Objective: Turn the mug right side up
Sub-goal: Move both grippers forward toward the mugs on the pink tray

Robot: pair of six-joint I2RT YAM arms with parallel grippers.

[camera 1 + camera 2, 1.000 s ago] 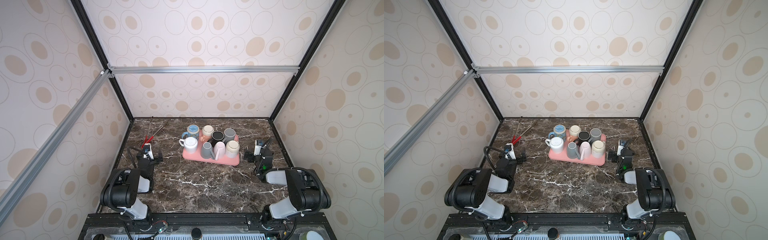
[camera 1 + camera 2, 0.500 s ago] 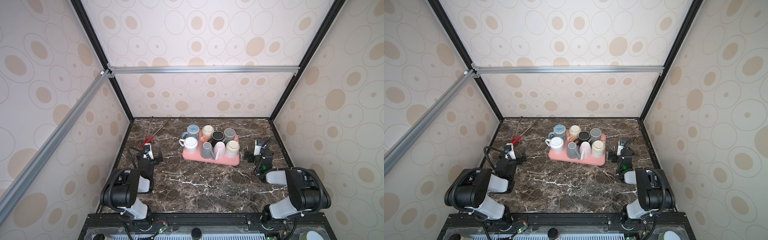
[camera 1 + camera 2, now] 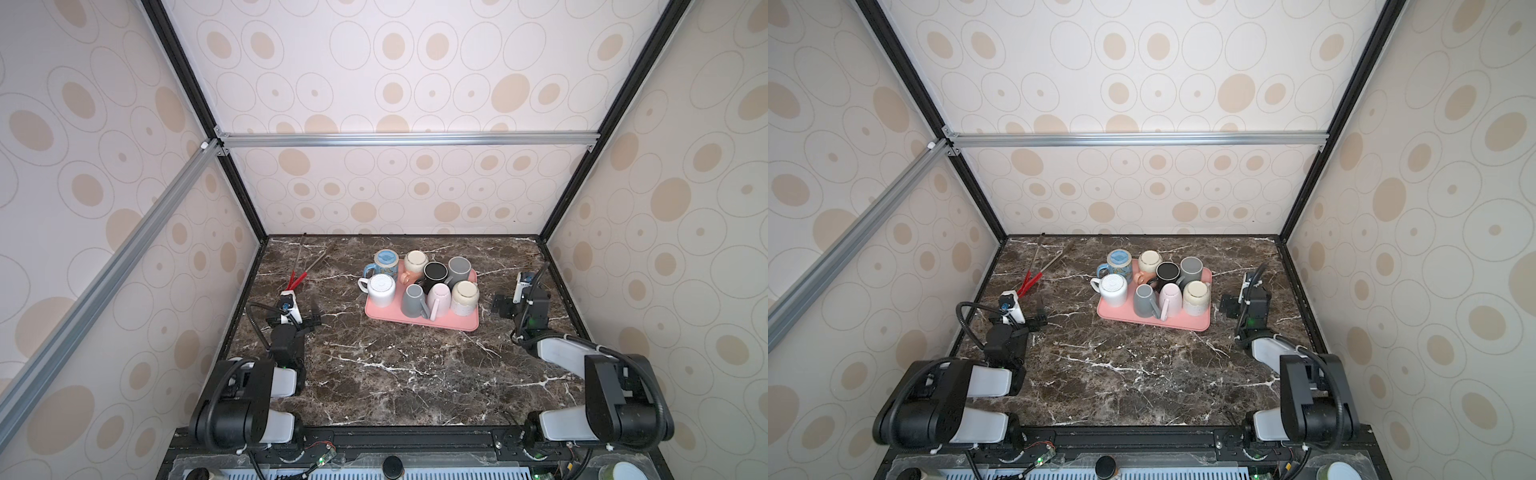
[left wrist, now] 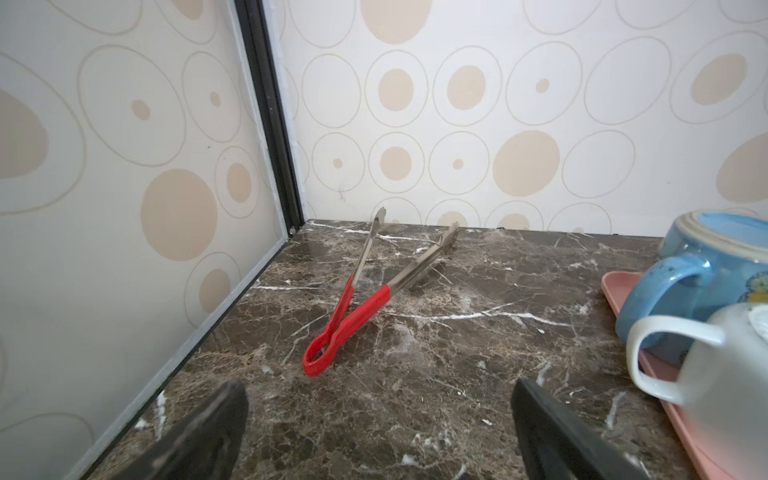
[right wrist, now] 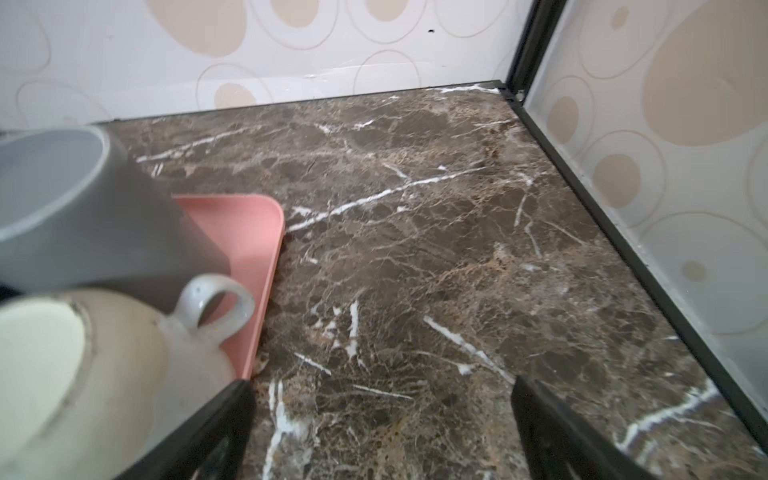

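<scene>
- Both arms have shifted slightly over the last second; the mugs [image 3: 438, 297] and the tongs [image 3: 305, 270] lie as they did.
- Eight mugs crowd the pink tray [image 3: 457, 322], which sits toward the back of the table [image 3: 395, 374], right of the middle. As far as both top views show, all of them stand base up.
- The left gripper [image 4: 380, 434] hovers low at the table's left edge, fingers spread wide with only marble between them.
- The right gripper [image 5: 382, 419] sits just beside the tray's right edge, its fingers likewise spread and holding nothing.
- Only the top views take in all eight mugs and both arms at once.
- The left wrist view gives the tongs up close: red handles toward the camera, metal arms splayed toward the back corner. It also catches the blue mug [image 4: 706, 266] and the white mug [image 4: 715, 374], handles turned toward the gripper.
- The right wrist view instead shows the tray's far right corner, a grey mug [image 5: 83, 208] and a cream mug [image 5: 104, 374] whose handle faces the open table. Whether the finger beside the cream mug touches it cannot be told.
</scene>
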